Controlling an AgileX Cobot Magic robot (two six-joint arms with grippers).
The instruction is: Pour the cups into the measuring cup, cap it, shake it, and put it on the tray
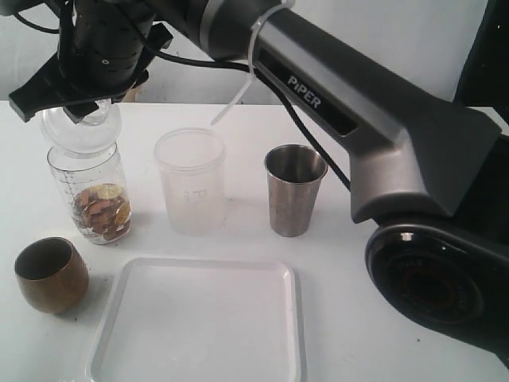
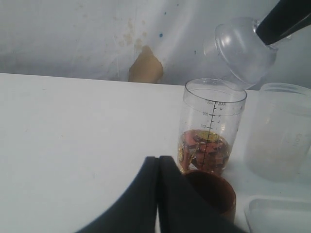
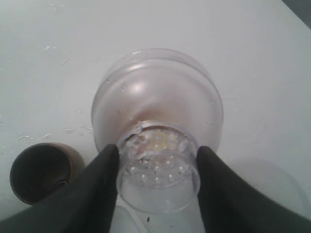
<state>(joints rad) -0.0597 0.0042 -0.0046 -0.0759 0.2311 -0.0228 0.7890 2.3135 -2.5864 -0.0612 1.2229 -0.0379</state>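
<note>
The measuring cup (image 1: 89, 195) (image 2: 211, 131) stands at the left of the table with brown and gold pieces in its bottom. My right gripper (image 1: 90, 110) (image 3: 158, 167) reaches across and is shut on the neck of the clear domed cap (image 1: 79, 131) (image 2: 243, 51) (image 3: 155, 107). The cap hangs tilted just over the cup's open mouth. The brown-gold cup (image 1: 52, 274) (image 2: 214, 191) (image 3: 41, 170) stands in front of the measuring cup. Beside it are the frosted tumbler (image 1: 191, 183) (image 2: 282, 136) and the steel tumbler (image 1: 294, 191). My left gripper (image 2: 158, 160) is shut on nothing, well above the table. The white tray (image 1: 199, 326) lies at the front.
The right arm's dark body (image 1: 382, 135) spans the back and right of the table, above the steel tumbler. A white wall (image 2: 97, 34) with a brown patch stands behind the table. The left arm does not show in the exterior view.
</note>
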